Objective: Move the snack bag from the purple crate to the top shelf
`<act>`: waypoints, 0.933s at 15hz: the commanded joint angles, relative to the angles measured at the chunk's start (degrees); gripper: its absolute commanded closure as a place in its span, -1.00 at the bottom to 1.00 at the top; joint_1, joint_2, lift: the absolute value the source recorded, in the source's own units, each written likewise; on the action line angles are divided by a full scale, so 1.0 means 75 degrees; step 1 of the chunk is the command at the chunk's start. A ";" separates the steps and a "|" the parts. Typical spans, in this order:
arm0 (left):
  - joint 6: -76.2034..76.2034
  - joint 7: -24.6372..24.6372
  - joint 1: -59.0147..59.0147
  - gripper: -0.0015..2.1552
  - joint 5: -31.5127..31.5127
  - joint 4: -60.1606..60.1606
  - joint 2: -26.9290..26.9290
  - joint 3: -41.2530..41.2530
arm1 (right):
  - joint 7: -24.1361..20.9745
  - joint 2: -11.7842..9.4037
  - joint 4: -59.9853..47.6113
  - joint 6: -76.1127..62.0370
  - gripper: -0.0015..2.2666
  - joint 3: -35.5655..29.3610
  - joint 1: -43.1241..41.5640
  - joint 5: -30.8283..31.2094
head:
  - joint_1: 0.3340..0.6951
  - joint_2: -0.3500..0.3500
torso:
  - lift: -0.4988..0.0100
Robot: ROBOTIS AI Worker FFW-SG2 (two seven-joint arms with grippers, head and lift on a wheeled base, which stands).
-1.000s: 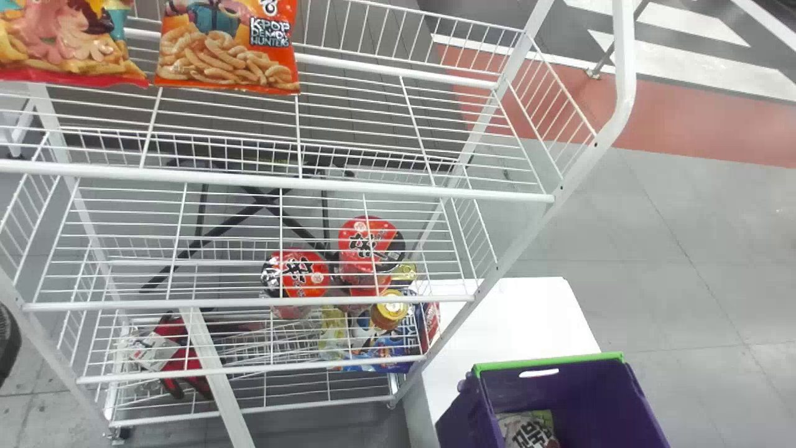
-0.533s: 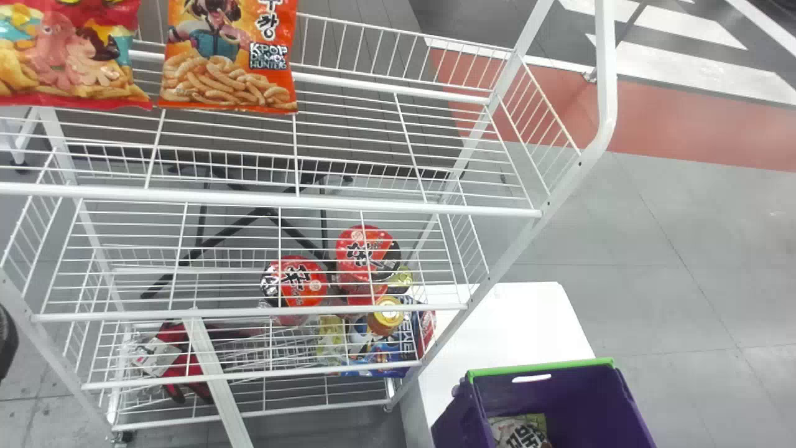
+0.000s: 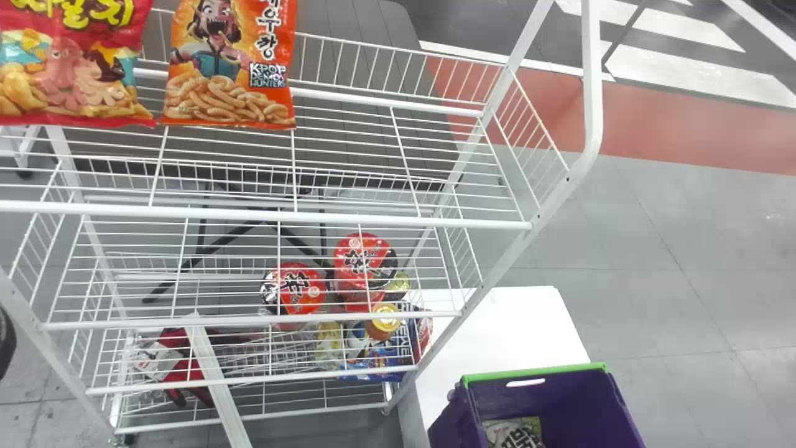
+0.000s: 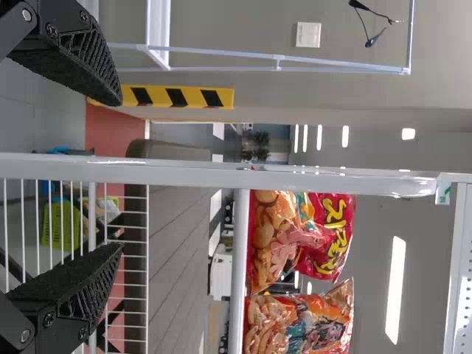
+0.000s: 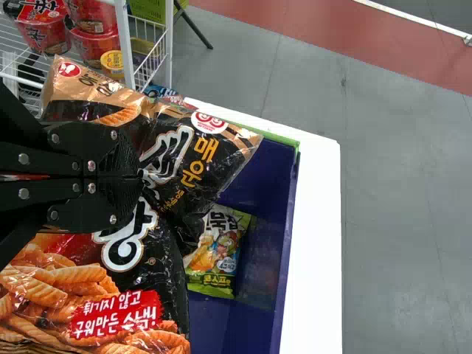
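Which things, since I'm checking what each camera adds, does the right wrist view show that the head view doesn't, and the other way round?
Right wrist view: the right tool with its fingers closed on a black snack bag.
Head view: a red snack bag and an orange snack bag, side by side on the upper shelf.
Both: the purple crate with a small bag inside, the white table, part of the rack, the red noodle cups and the yellow-lidded jar.

You face a tiered white wire rack (image 3: 373, 219), left of a boxy purple plastic crate (image 3: 559, 404) on a flat white table (image 3: 522, 330).
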 commanded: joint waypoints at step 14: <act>0.0000 0.0000 -0.0087 -0.87 0.0158 0.0051 0.0120 -0.0012 | 0.0099 0.0065 0.0048 0.0016 0.99 0.0179 -0.0047 0.0000 | 1.00 -1.00 | 0.72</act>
